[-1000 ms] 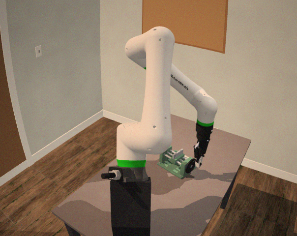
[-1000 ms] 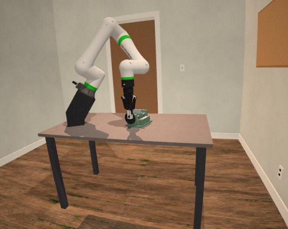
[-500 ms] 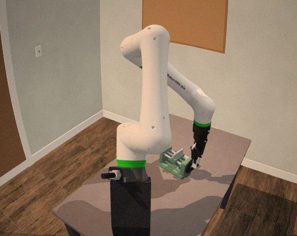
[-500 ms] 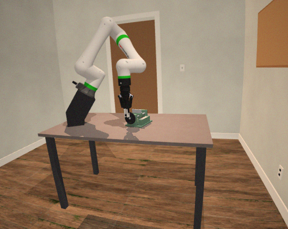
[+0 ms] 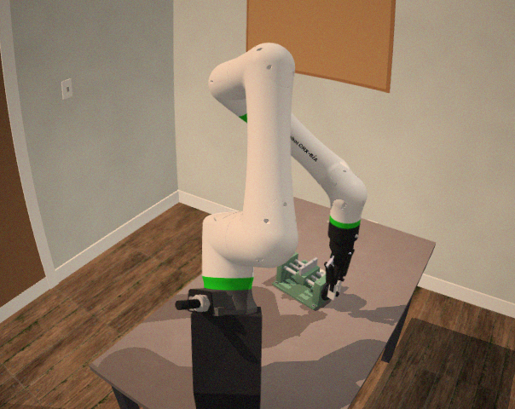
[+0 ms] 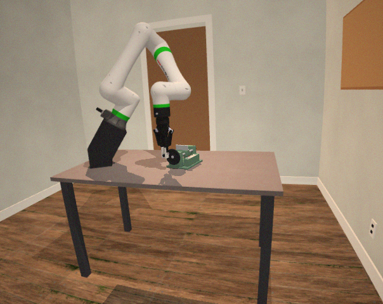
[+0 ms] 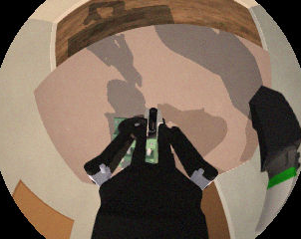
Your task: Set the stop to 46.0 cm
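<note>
A green stop fixture (image 5: 298, 294) (image 6: 193, 160) (image 7: 151, 155) with guide rods stands on the table. A light grey plate (image 5: 309, 266) (image 6: 181, 147) sits upright on its green carriage, between the end walls. No scale reading is legible. The black handwheel (image 5: 324, 291) (image 6: 174, 157) is on the fixture's end face. My gripper (image 5: 332, 292) (image 6: 164, 152) (image 7: 152, 114) points down beside the wheel, at its robot-base side in the exterior view. It is shut on the wheel's black handle (image 7: 152, 114), which shows between the fingertips in the wrist view; the fingers partly hide it.
The table (image 5: 383, 264) (image 6: 237, 170) (image 7: 76, 100) carries the fixture and the arm's dark pedestal (image 5: 227, 352) (image 6: 104, 144) (image 7: 275, 121). The fixture's body lies right beside the fingers. Arm shadows fall across the table top. Walls stand beyond the table.
</note>
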Robot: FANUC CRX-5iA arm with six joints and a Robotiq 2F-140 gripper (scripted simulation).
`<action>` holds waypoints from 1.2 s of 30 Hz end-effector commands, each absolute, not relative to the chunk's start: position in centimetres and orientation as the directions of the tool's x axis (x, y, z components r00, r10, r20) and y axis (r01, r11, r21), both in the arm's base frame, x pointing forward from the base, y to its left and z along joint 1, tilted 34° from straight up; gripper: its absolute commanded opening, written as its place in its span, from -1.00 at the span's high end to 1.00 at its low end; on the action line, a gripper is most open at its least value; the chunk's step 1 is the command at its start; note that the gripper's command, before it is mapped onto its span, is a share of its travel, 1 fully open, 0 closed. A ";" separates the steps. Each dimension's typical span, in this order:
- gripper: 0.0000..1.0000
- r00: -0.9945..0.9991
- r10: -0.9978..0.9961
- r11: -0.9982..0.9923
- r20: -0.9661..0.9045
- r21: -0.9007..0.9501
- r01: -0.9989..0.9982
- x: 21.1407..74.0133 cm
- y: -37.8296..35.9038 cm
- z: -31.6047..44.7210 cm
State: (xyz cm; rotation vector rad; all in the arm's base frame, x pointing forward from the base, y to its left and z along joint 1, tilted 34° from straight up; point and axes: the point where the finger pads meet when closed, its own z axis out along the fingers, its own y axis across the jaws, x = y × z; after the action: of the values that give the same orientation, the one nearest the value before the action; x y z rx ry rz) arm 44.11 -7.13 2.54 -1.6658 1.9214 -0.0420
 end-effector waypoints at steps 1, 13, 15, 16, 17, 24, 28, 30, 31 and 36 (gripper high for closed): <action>0.92 -0.043 -0.913 0.216 -0.406 -0.392 -0.894 44.1 -6.9 1.9; 0.92 -0.043 -0.913 0.216 -0.406 -0.392 -0.894 44.8 -6.3 0.5; 0.92 -0.043 -0.913 0.216 -0.406 -0.392 -0.894 45.0 -6.2 0.3; 0.92 -0.043 -0.913 0.216 -0.406 -0.392 -0.894 45.1 -6.1 0.2; 0.92 -0.043 -0.913 0.216 -0.406 -0.392 -0.894 45.2 -6.1 0.1; 0.92 -0.043 -0.913 0.216 -0.406 -0.392 -0.894 45.6 -6.0 -0.3; 0.92 -0.043 -0.913 0.216 -0.406 -0.392 -0.894 46.0 -5.9 -0.5; 0.92 -0.043 -0.913 0.216 -0.406 -0.392 -0.894 46.2 -5.8 -0.6; 0.92 -0.043 -0.913 0.216 -0.406 -0.392 -0.894 46.3 -5.8 -0.7; 0.92 -0.043 -0.913 0.216 -0.406 -0.392 -0.894 46.9 -5.8 -0.8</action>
State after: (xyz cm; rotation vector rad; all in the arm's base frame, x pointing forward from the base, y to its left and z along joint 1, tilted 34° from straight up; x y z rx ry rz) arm 46.69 -5.78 -0.77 -1.6657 1.9210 -0.0422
